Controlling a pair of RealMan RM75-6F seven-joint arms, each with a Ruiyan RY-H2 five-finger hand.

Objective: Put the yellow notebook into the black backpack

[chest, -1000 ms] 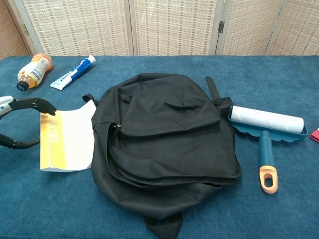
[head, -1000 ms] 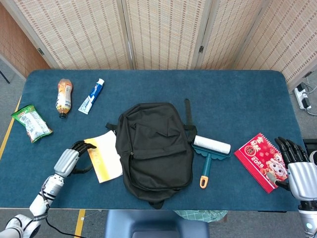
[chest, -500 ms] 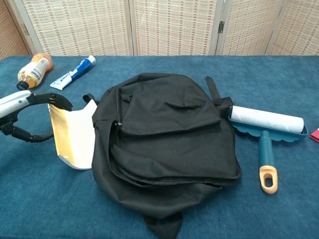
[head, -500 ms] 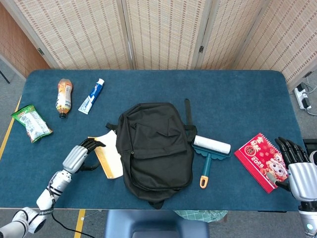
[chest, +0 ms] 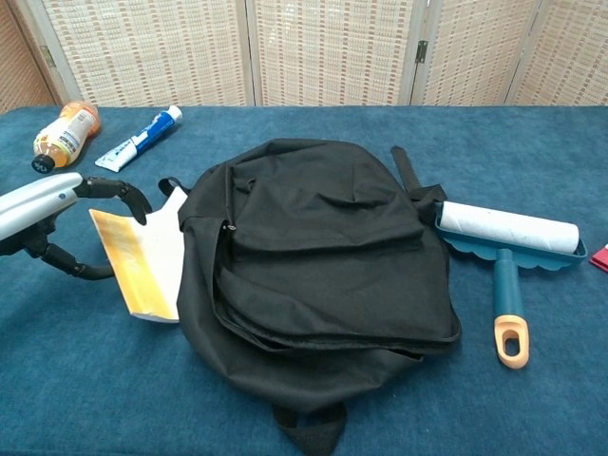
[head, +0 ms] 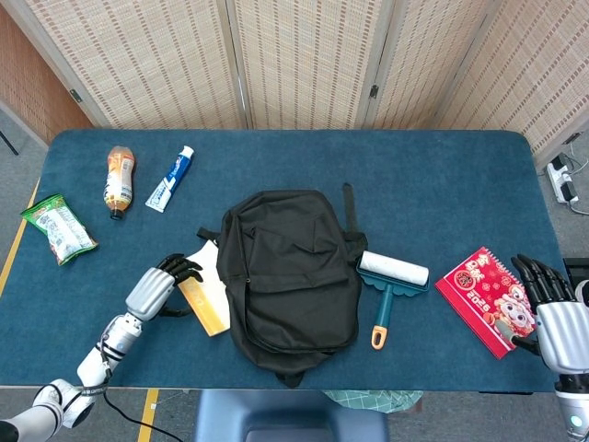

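Left hand (head: pixel 164 284) pinches the yellow notebook (chest: pixel 144 256), tilted against the black backpack (head: pixel 290 272); right hand (head: pixel 552 313), fingers spread, hovers beside a calendar (head: pixel 483 296) printed "2025".

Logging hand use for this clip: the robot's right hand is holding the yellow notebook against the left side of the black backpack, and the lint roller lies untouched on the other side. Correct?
Not quite: the left hand holds the yellow notebook, as the head view shows. The right hand hovers at the table edge, holding nothing. The notebook is against the left side of the black backpack, and the lint roller lies untouched on the other side.
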